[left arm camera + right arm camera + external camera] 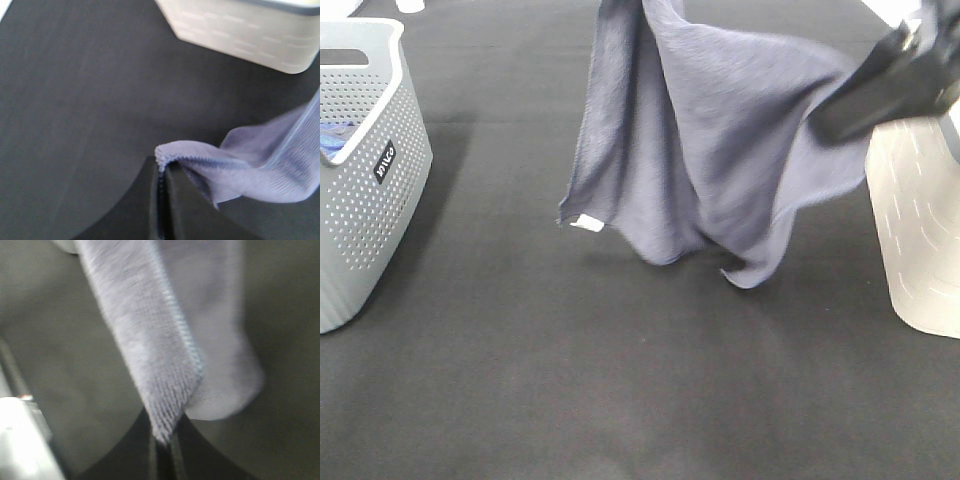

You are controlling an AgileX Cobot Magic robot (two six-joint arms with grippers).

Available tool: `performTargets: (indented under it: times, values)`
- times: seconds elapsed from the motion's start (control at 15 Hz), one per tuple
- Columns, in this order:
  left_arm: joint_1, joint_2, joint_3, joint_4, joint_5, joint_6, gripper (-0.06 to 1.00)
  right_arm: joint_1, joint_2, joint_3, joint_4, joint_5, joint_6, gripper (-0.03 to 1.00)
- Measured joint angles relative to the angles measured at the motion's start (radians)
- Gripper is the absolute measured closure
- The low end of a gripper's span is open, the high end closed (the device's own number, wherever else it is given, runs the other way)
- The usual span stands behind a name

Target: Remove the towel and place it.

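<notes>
A dark desk (620, 400) lies under everything. The towel (720, 150) hangs spread between and below both end effectors, with its white tag (587, 222) at the low corner. The left end effector (161, 167) is clamped on a hemmed edge, and the right end effector (162, 437) is pinched tight on another. A pale basket (920, 240) stands just beneath the right one. A grey perforated basket (380, 200) sits well apart.

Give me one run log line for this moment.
towel: lifted, hanging between claws | left claw: shut on towel edge | right claw: shut on towel edge | placed: not yet
</notes>
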Motion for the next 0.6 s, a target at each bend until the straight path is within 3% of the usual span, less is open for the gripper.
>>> performTargets:
  times: [0.13, 0.2, 0.4, 0.47, 0.53, 0.6]
  values:
    - [0.0, 0.018, 0.0, 0.011, -0.018, -0.049, 0.94, 0.0, 0.016, -0.099, -0.13, 0.003, 0.067, 0.97]
    - [0.0, 0.033, 0.0, 0.021, -0.09, -0.102, 0.94, 0.0, 0.061, -0.191, -0.212, -0.004, 0.103, 0.97]
    - [0.0, 0.054, 0.0, 0.078, -0.144, -0.158, 0.94, 0.0, 0.124, -0.268, -0.286, -0.037, 0.121, 0.97]
    - [0.0, 0.069, 0.0, 0.209, -0.15, -0.253, 0.94, 0.0, 0.178, -0.329, -0.317, -0.05, 0.104, 0.97]
    - [0.0, 0.069, 0.0, 0.209, -0.15, -0.253, 0.94, 0.0, 0.178, -0.329, -0.317, -0.05, 0.104, 0.97]
    - [0.0, 0.071, 0.0, 0.291, -0.157, -0.328, 0.94, 0.0, 0.197, -0.348, -0.316, -0.064, 0.056, 0.97]
